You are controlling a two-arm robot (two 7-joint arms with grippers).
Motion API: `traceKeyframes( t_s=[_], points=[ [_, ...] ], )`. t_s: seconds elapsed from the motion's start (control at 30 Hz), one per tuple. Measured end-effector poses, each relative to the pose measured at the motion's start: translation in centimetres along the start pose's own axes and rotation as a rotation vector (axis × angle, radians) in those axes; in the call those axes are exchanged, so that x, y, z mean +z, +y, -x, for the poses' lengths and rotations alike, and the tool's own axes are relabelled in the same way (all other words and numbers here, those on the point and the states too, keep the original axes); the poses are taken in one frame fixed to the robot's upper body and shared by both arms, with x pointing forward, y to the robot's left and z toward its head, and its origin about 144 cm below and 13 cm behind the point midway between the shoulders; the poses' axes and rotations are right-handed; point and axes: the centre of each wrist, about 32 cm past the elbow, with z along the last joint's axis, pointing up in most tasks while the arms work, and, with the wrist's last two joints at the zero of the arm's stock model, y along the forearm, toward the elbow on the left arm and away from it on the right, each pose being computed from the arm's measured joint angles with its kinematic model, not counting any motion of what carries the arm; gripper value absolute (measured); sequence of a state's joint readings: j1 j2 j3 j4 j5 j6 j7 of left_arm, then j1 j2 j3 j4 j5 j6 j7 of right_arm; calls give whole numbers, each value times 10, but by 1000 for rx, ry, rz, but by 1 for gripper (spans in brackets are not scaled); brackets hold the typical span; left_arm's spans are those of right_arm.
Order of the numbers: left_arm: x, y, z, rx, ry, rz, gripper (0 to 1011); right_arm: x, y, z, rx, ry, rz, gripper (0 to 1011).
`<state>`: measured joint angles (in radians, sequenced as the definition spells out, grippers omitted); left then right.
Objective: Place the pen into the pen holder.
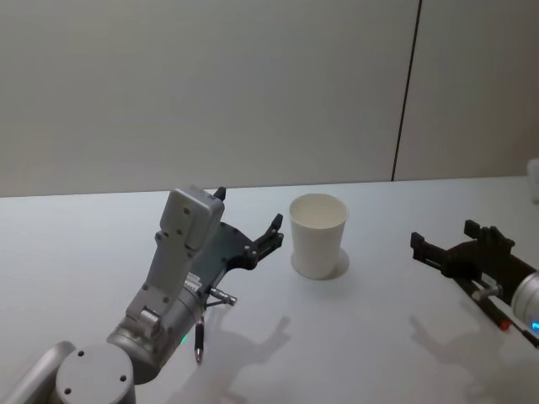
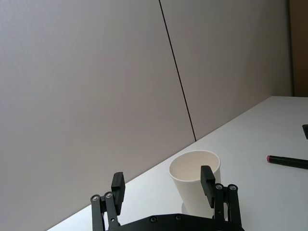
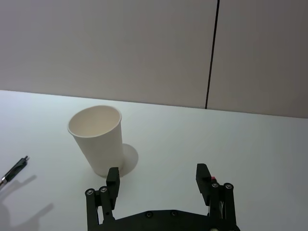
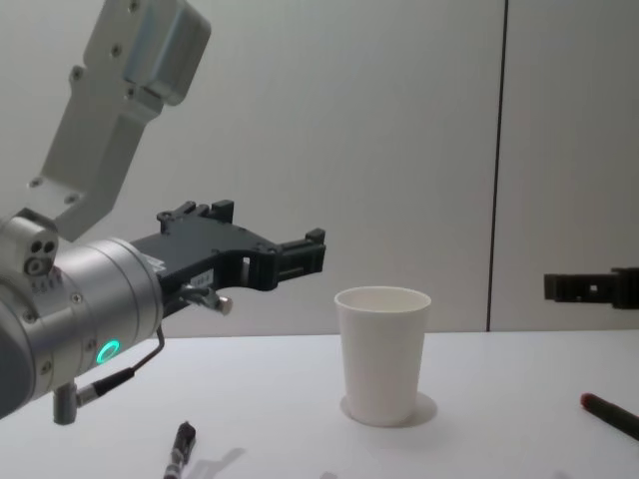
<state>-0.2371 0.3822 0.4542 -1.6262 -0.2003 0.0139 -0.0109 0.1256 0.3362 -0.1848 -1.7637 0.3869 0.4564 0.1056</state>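
The white paper pen holder (image 1: 318, 236) stands upright and empty. A dark pen (image 1: 200, 341) lies flat at its eight o'clock, and a second pen (image 4: 609, 414), seemingly red-tipped, at four o'clock.

Laboratory-style test room: a smooth white tabletop (image 1: 76, 244) meets, along its far edge, a plain pale-grey panelled wall (image 1: 210, 84) split by one dark vertical seam (image 1: 405, 93).

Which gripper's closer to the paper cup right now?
Left. The left gripper hovers open just left of the paper cup; the right gripper is open, farther off to its right.
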Motion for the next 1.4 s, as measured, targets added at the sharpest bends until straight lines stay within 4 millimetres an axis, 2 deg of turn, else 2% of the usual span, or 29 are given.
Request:
traceKeyframes(
  t_s=[0.67,1.4],
  points=[
    [0,0,0,0,0,0,1004,25,36,-21,-14,-16,187,1001],
    [0,0,0,0,0,0,1004,52,62,-42,-33,2,376,1001]
  ],
)
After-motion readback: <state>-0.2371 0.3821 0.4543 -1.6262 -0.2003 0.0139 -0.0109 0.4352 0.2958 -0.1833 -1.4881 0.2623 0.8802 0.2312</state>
